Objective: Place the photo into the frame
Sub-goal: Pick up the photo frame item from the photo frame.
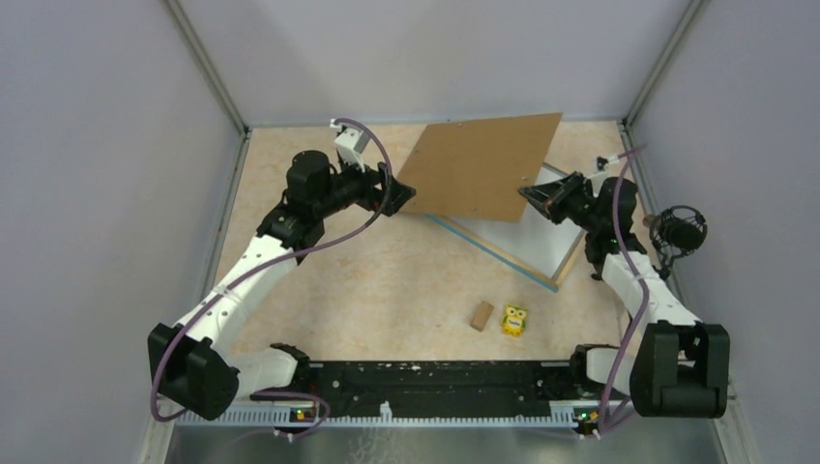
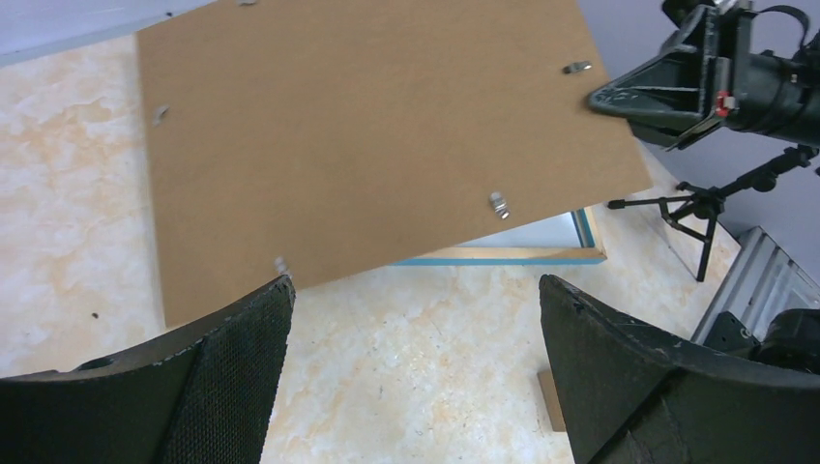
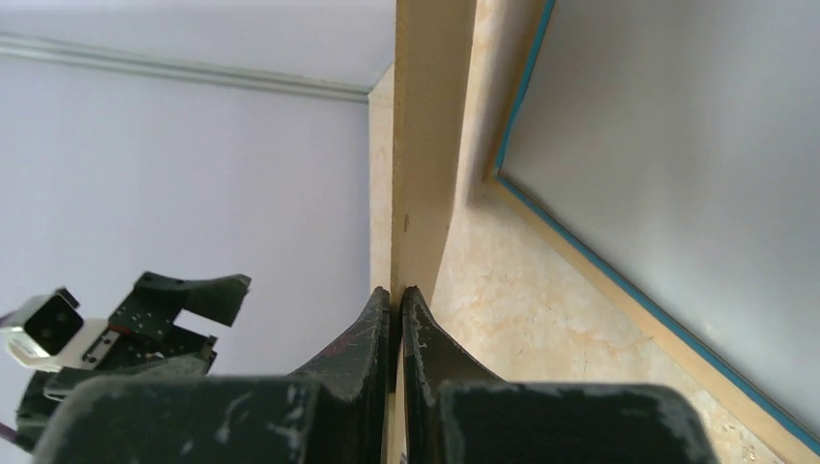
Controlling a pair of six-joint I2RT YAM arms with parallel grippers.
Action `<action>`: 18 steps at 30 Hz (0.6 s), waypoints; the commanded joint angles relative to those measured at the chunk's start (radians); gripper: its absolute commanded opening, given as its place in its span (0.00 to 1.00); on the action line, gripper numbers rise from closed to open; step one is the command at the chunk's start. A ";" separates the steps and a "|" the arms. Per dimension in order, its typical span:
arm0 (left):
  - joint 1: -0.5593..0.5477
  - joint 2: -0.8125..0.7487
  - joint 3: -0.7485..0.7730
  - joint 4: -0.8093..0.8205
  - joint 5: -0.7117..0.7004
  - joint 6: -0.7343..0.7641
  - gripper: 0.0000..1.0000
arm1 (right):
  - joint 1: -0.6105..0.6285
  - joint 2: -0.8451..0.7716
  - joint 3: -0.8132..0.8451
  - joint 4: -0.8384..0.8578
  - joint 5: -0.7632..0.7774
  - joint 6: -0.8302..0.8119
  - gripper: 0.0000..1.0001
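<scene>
A plain brown backing board (image 1: 483,164) hangs tilted above the table, its right corner pinched edge-on by my right gripper (image 1: 530,193), which is shut on it (image 3: 396,290). In the left wrist view the board (image 2: 367,126) fills the top, small metal tabs dotting its face. My left gripper (image 1: 404,193) stands wide open at the board's left corner with nothing between its fingers (image 2: 416,285). The frame (image 1: 522,261), light wood with blue edges, lies flat beneath the board; a corner peeks out (image 2: 522,256) and one side runs past the right wrist (image 3: 633,295). The photo lies in the frame, its white back up.
A small wooden block (image 1: 481,315) and a yellow toy (image 1: 514,320) lie near the front of the table. A black tripod stand (image 1: 682,232) sits at the right edge. Grey walls enclose the table on three sides.
</scene>
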 commanded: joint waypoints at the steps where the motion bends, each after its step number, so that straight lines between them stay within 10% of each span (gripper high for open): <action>1: 0.022 -0.015 -0.015 0.047 -0.013 0.010 0.99 | -0.085 -0.061 0.076 -0.005 -0.089 0.067 0.00; 18: 0.050 0.025 -0.015 0.080 0.098 -0.069 0.99 | -0.301 -0.157 0.081 -0.126 -0.235 0.032 0.00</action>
